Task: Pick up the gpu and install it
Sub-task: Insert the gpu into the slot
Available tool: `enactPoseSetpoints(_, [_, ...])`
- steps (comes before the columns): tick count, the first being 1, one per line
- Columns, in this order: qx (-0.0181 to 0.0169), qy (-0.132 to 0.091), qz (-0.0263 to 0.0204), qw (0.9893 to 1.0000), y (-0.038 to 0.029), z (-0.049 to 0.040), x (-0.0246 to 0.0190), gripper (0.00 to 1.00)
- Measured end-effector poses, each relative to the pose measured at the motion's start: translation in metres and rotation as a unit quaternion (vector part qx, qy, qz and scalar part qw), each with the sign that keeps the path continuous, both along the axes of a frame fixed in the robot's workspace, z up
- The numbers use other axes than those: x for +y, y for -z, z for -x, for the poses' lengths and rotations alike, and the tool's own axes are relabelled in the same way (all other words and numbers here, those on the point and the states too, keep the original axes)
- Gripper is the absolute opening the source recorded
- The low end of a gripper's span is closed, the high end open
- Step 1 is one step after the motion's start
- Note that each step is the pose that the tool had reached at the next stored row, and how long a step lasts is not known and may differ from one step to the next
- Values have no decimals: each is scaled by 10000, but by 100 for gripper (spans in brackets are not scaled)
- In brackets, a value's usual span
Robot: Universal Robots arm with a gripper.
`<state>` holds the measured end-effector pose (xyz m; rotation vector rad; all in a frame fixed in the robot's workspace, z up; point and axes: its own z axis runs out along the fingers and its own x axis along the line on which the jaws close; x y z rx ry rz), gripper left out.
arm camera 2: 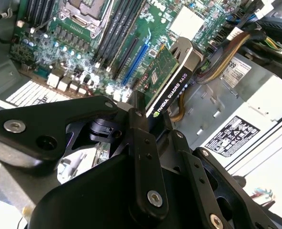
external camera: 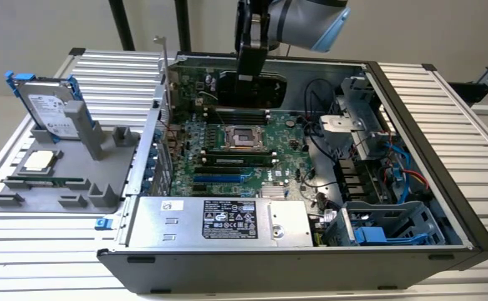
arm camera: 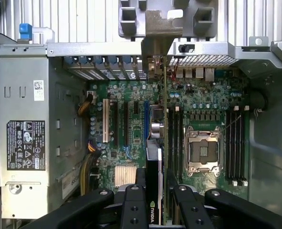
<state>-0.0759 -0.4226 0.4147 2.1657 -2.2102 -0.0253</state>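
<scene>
My gripper (arm camera: 155,196) is shut on the gpu (arm camera: 155,160), clamping the card's edge between both fingers. In the second wrist view the gpu (arm camera 2: 172,81) shows as a green board with a black cooler, hanging above the motherboard (arm camera 2: 84,57) near the blue slot (arm camera 2: 136,62). In the first wrist view the card stands edge-on beside the blue slot (arm camera: 146,119), and its silver bracket (arm camera: 155,40) reaches up to the case's rear wall. In the exterior view the gripper (external camera: 249,84) is above the open computer case (external camera: 428,188), over the far part of the motherboard.
A grey fixture (external camera: 26,204) at the exterior view's left carries a silver hard drive (external camera: 47,106) with a blue frame, a processor (external camera: 41,161) and a memory stick (external camera: 56,182). Inside the case are the power supply (external camera: 218,219), the processor socket (external camera: 239,135), cables (external camera: 403,172) and a drive cage (external camera: 386,226).
</scene>
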Motion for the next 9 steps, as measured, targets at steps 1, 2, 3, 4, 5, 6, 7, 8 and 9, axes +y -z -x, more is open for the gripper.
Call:
enactPoseSetpoints(1, [0,0,1,10000,3,0,0,0])
enactPoseSetpoints(2, [0,0,3,10000,5,0,0,0])
enactPoseSetpoints(3, [0,0,4,10000,8,0,0,0])
enactPoseSetpoints(4, [0,0,5,10000,11,0,0,0])
enactPoseSetpoints(5, [0,0,6,10000,14,0,0,0])
enactPoseSetpoints(6, [0,0,7,10000,17,0,0,0])
enactPoseSetpoints(7, [0,0,8,10000,20,0,0,0])
enactPoseSetpoints(8, [0,0,9,10000,23,0,0,0])
enactPoseSetpoints(9, [0,0,10,10000,26,0,0,0])
